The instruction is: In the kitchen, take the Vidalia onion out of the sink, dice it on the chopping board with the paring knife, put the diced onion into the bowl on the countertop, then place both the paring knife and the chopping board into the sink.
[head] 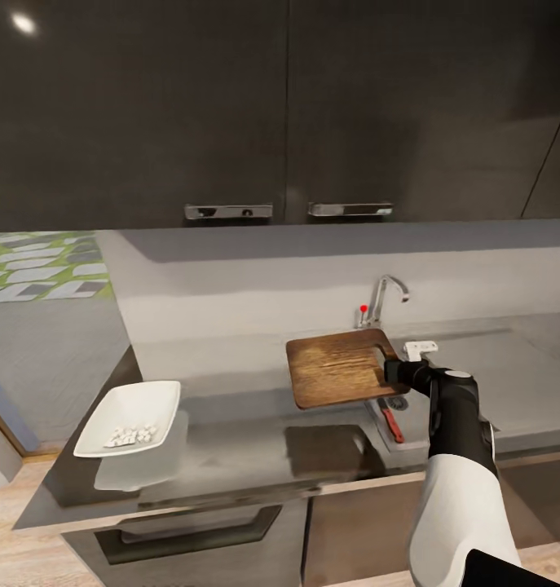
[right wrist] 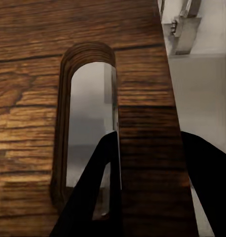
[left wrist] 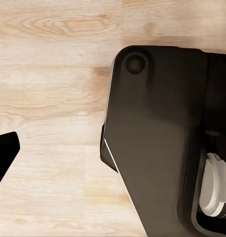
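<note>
Right hand (head: 396, 371) pinches the chopping board (head: 338, 367) through its handle slot, holding it lifted over the sink (head: 418, 408), knife (head: 391, 421) lying at 5 o'clock, presumably for lowering in; left hand's state unreadable.

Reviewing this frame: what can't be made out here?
- Sink basin: head view, mostly covered by the chopping board and right gripper.
- Paring knife: blade tip hidden by the chopping board.
- Diced onion in the bowl: too small to count.
- Left gripper: state unreadable in left wrist view.
</note>
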